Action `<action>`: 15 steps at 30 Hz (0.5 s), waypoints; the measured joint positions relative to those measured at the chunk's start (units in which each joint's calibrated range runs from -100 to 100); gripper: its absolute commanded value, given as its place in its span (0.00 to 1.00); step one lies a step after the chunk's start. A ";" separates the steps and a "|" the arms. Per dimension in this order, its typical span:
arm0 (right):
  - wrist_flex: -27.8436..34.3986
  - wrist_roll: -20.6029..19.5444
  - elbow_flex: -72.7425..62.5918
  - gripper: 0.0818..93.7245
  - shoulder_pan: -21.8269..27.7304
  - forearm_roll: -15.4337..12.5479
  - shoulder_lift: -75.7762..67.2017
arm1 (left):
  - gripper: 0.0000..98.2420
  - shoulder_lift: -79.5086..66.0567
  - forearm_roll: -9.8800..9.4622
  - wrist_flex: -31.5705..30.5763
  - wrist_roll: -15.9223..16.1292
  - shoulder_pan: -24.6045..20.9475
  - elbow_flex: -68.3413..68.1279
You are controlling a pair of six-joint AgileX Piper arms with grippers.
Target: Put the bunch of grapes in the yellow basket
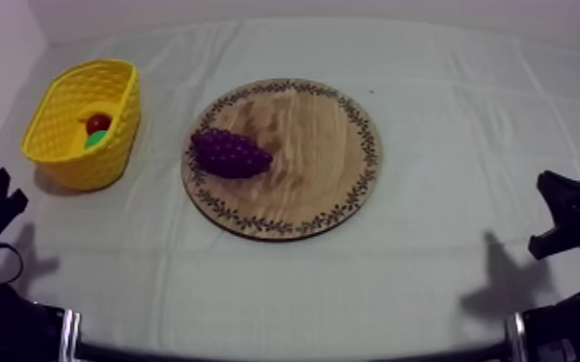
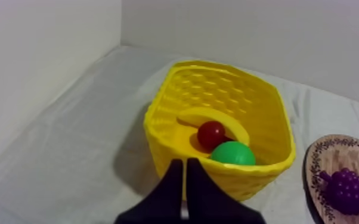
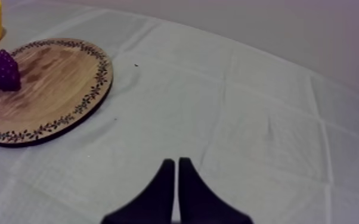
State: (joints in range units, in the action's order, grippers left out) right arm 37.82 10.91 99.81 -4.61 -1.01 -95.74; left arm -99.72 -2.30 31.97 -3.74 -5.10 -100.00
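Nothing done yet: the grapes (image 1: 230, 153) lie at the nine o'clock edge of the board (image 1: 323, 144), the basket (image 1: 63, 144) waits out toward ten o'clock, and my left tool (image 2: 185, 162) and right tool (image 3: 176, 161) sit clenched on nothing.

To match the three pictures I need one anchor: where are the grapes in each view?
Top view: grapes on the board's left side, toward the basket.
Left wrist view: grapes on the board, beside the basket.
Right wrist view: grapes at the board's edge nearest the basket.
Shared landmark: the board's patterned rim.
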 measured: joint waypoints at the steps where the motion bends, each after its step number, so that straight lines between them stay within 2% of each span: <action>1: 0.00 0.00 0.00 0.00 0.00 0.00 0.00 | 0.00 0.00 0.00 0.00 0.00 0.00 0.00; 15: 0.00 0.00 0.00 0.00 0.00 0.00 0.00 | 0.00 -0.07 0.00 0.60 0.19 -0.14 0.00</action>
State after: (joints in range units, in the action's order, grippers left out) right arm 37.82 10.91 99.81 -4.61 -1.01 -95.74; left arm -99.80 -2.30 32.57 -3.55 -5.24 -100.00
